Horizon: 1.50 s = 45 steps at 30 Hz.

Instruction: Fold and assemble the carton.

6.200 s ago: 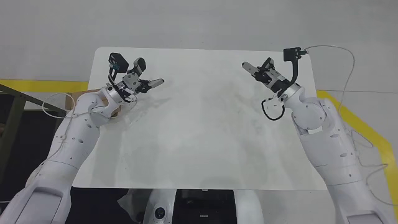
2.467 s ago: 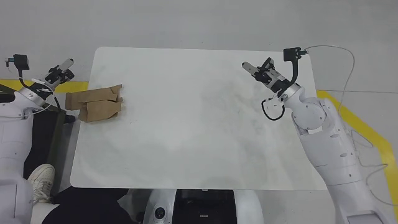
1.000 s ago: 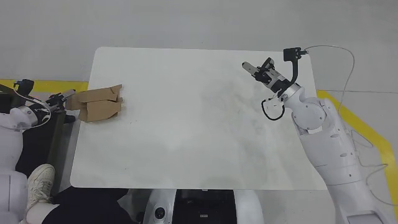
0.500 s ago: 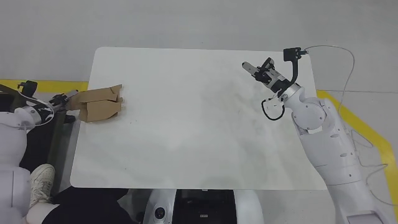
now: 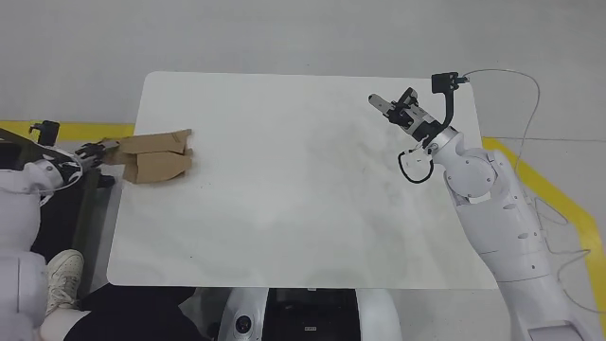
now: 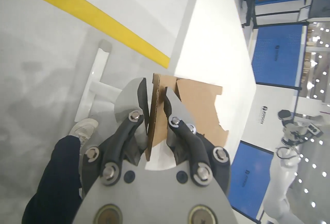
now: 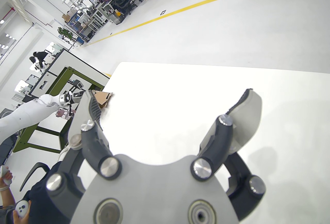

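Carton of corrugated brown board, seemingly flat, between left pincer's closing fingers; right pincer spread.

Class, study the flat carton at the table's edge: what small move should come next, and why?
Probably the left gripper, still closing on the carton, should slide it toward the middle of the table: it overhangs the edge, far from the open right gripper.

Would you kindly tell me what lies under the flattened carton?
The white table lies under most of the carton. The carton's outer end juts past the table edge, between the left gripper's closing fingers. Anything flat beneath it would be covered by the cardboard.
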### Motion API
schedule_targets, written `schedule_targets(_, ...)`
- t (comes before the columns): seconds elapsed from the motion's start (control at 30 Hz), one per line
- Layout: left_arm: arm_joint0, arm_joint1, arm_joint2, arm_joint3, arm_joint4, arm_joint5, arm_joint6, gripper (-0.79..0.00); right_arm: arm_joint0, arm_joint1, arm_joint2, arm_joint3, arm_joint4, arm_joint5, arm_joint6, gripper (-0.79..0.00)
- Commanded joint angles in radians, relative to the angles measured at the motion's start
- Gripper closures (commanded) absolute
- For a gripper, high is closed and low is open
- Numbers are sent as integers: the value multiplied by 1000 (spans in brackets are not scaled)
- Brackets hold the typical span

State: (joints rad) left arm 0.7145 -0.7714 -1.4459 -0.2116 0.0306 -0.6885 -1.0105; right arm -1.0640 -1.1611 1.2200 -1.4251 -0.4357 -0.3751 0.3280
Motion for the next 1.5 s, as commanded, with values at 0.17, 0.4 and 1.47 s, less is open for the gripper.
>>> schedule_targets(0.17, -2, 14, -51, -7, -122, -19, -65, 0, 0, 0, 0, 0, 0, 0, 0, -785)
schedule_targets(0.4, 14, 5, -110, -67, -347, 72, -193, 0, 0, 0, 0, 0, 0, 0, 0, -785)
schedule_targets(1.47, -28, -170, 205, -544, -512, 242, -153, 0, 0, 0, 0, 0, 0, 0, 0, -785)
